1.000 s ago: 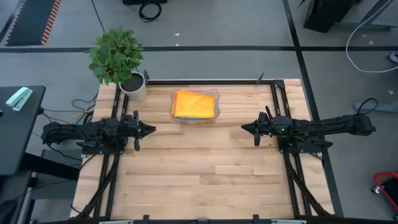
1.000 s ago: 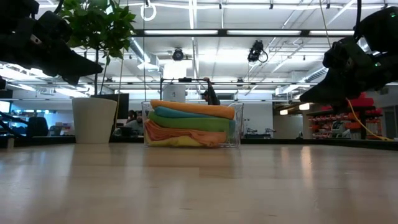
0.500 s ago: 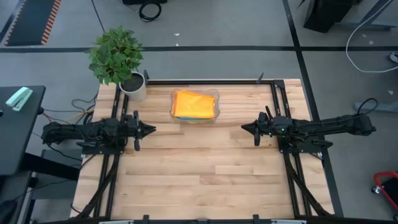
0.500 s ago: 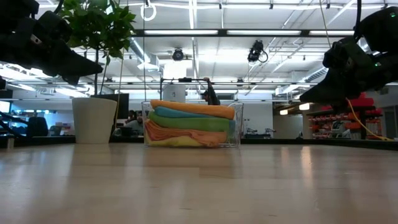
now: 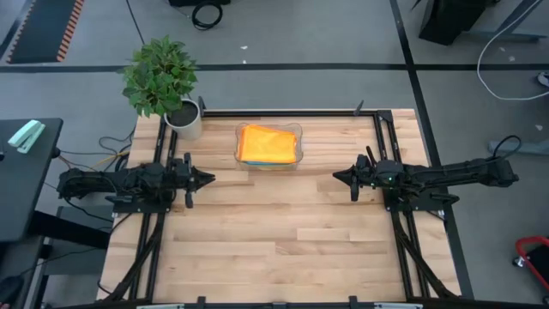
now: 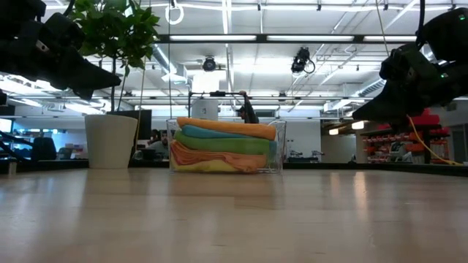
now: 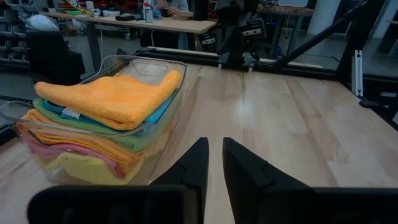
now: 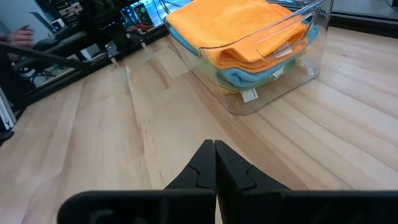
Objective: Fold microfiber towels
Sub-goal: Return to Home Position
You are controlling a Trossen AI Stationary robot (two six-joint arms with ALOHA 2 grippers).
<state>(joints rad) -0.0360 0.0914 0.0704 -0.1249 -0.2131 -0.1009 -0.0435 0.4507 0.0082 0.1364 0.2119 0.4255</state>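
Since towels [image 5: 268,144] filled the far bin [image 5: 298,130], we judged homing nearly done; left jaws barely parted, right jaws closed, both empty.

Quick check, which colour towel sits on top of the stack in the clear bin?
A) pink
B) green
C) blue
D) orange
D: the orange microfiber towel is the top layer in the clear bin, with the blue towel directly under it in the low view.
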